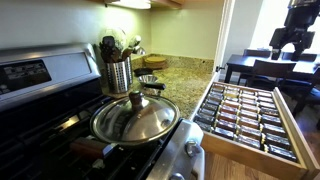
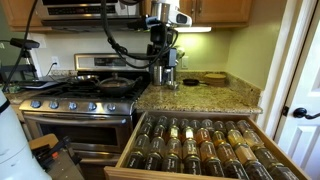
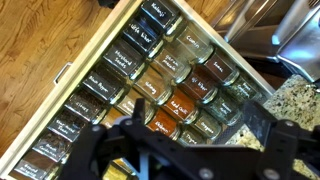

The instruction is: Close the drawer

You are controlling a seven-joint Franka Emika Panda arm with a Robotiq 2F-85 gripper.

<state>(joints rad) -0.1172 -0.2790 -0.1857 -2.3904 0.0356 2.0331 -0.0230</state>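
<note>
stove: 9 o'clock in an exterior view | counter: centre, beside stove | drawer: pulled out under counter, 5 o'clock | gripper: 12 o'clock, high above drawer, apart from it; wrist view shows jaws spread wide, empty | jars: rows fill drawer

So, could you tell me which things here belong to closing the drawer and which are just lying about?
For the job: drawer, open and full of spice jars; gripper, open.
Lying about: stove, lidded pan, utensil crock, granite counter.
</note>
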